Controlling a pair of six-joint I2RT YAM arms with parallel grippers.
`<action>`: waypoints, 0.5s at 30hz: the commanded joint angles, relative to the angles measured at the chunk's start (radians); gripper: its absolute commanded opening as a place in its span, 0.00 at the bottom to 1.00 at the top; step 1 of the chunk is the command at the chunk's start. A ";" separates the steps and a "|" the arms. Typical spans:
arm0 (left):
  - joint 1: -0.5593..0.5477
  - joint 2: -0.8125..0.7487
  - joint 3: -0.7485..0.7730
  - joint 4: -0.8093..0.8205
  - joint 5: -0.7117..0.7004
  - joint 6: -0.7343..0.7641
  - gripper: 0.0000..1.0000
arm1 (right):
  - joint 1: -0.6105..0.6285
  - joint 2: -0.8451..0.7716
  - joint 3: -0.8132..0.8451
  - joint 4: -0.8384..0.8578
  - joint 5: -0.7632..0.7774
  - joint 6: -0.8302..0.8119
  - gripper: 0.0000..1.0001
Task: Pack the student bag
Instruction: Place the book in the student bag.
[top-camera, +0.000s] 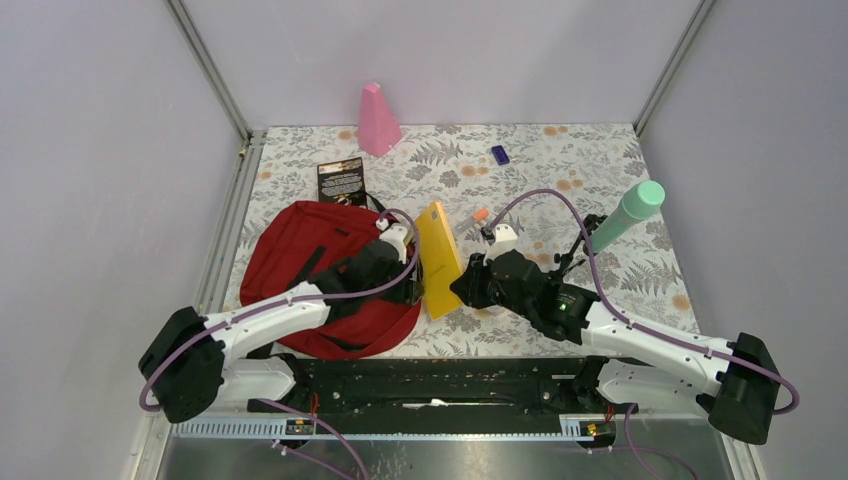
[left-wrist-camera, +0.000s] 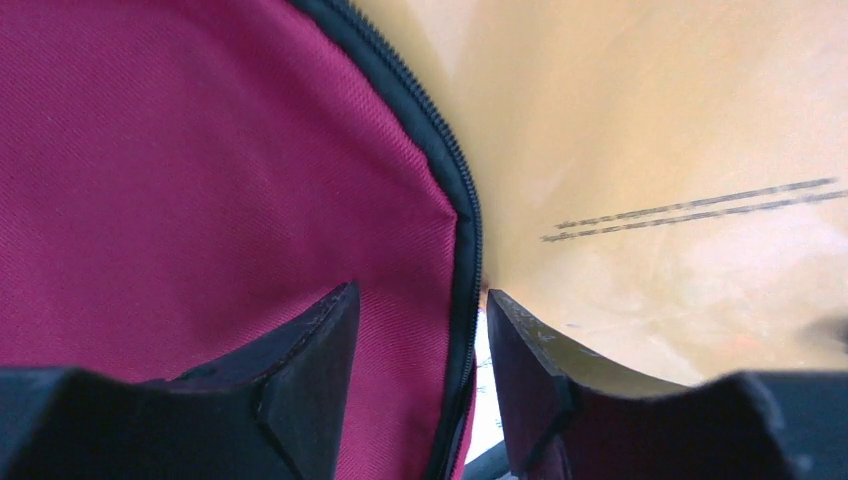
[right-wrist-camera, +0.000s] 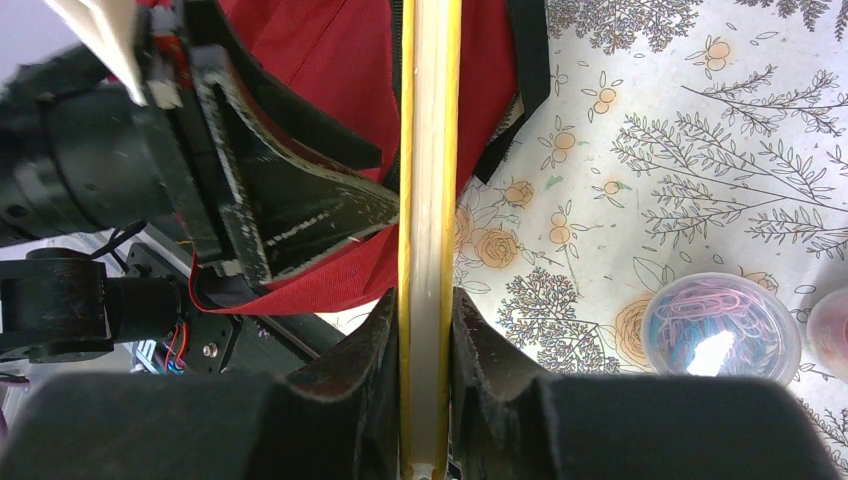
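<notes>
Here we are at the loading step: the bag (top-camera: 300, 250) lies on the left near part of the table (top-camera: 560, 160), just ahead of the left arm's base, mouth turned right. The right claw (right-wrist-camera: 428, 330) is clamped tight on a yellow book (top-camera: 440, 262), held on edge with its far end right at that mouth. The left claw (left-wrist-camera: 420, 310) sits at the rim, jaws part-way apart, one either side of the zip (left-wrist-camera: 462, 230), not visibly pinching it. Next, I'd say, the left needs a firm hold on that rim and a lift to gape the opening, then the right slides the book in edge first. Tight quarters, though: the left claw is just beside the book, and floppy fabric could snag the leading corner. Elsewhere, a tub of paper clips (right-wrist-camera: 720, 325) sits near the right claw, with a green cylinder (top-camera: 628, 214), an orange-tipped pen (top-camera: 478, 216), a purple block (top-camera: 500, 154), a pink cone (top-camera: 378, 120) and a black booklet (top-camera: 341, 181) all waiting, well clear of the path.
</notes>
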 joint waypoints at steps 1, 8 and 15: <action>-0.034 0.047 0.060 -0.011 -0.096 0.021 0.52 | -0.006 -0.012 0.068 0.101 0.018 0.015 0.00; -0.039 0.045 0.080 -0.024 -0.174 -0.012 0.42 | -0.006 -0.010 0.070 0.101 0.019 0.014 0.00; -0.039 0.081 0.120 -0.015 -0.175 -0.020 0.36 | -0.006 0.007 0.076 0.098 0.008 0.011 0.00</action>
